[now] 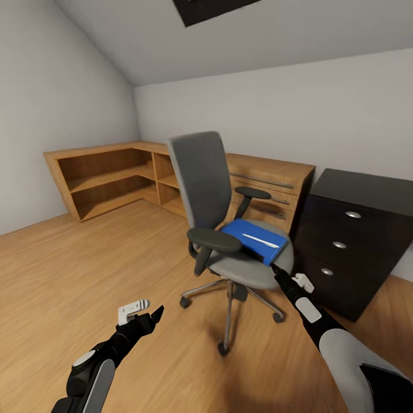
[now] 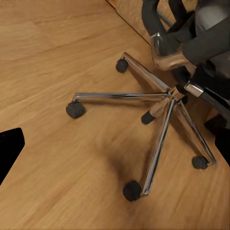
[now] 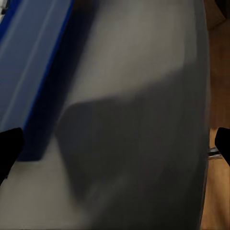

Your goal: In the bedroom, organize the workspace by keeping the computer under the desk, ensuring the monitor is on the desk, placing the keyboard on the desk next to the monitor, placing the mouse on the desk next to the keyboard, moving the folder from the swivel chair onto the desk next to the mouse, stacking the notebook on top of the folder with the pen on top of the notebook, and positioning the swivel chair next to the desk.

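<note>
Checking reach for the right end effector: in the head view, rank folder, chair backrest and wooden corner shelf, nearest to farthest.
1. folder, on the swivel chair seat just beyond the right end effector.
2. chair backrest, upright behind the seat.
3. wooden corner shelf, far left against the walls.

Two slim black arms show here, each with pale grey panels along the forearm. The left gripper [image 1: 156,313] ends in dark pointed fingers under a white bracket; the right gripper [image 1: 275,268] carries matching white blocks.
</note>
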`<state>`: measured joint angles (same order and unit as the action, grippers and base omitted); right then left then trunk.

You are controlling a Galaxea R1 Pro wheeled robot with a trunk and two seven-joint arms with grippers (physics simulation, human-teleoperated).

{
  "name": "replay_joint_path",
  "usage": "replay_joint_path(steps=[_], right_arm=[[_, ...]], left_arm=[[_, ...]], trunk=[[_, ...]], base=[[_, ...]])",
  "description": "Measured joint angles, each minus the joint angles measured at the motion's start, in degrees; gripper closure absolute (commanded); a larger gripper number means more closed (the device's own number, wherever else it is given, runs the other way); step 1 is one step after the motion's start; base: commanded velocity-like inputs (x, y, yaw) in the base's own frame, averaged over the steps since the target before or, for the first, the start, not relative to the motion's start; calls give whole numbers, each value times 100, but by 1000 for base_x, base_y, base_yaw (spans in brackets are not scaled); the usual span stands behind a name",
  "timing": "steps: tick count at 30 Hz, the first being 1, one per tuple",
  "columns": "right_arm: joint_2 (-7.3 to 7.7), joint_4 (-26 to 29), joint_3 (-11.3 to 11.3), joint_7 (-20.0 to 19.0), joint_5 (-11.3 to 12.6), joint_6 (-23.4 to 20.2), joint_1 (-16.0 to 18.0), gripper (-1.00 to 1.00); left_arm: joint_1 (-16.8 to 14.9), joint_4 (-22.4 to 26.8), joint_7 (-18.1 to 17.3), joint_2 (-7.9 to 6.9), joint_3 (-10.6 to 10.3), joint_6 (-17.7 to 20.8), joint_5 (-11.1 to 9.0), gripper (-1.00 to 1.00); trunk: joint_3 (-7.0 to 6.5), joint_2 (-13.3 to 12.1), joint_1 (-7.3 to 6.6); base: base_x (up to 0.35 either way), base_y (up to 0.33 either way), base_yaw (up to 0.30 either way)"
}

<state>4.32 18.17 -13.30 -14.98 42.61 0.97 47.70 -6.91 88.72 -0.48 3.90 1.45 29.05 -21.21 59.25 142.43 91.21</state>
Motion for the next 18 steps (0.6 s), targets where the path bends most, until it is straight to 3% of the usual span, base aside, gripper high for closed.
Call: replay_joint_path(steps=[6, 12, 18], right_arm=[[-1, -2, 13, -4, -1, 1, 0, -100], [0, -2, -16, 1, -5, 0, 0, -100], [-45, 5, -62, 14, -27, 10, 1, -100]], left_arm=[[0, 0, 0, 0, 0, 0, 0, -100], [0, 1, 0, 0, -1, 2, 1, -100], [1, -6, 0, 0, -7, 1, -1, -100]], trunk=[[0, 0, 2], [0, -1, 0], [0, -1, 3]], base=[[70, -2, 0], [168, 118, 0], [23, 13, 59]])
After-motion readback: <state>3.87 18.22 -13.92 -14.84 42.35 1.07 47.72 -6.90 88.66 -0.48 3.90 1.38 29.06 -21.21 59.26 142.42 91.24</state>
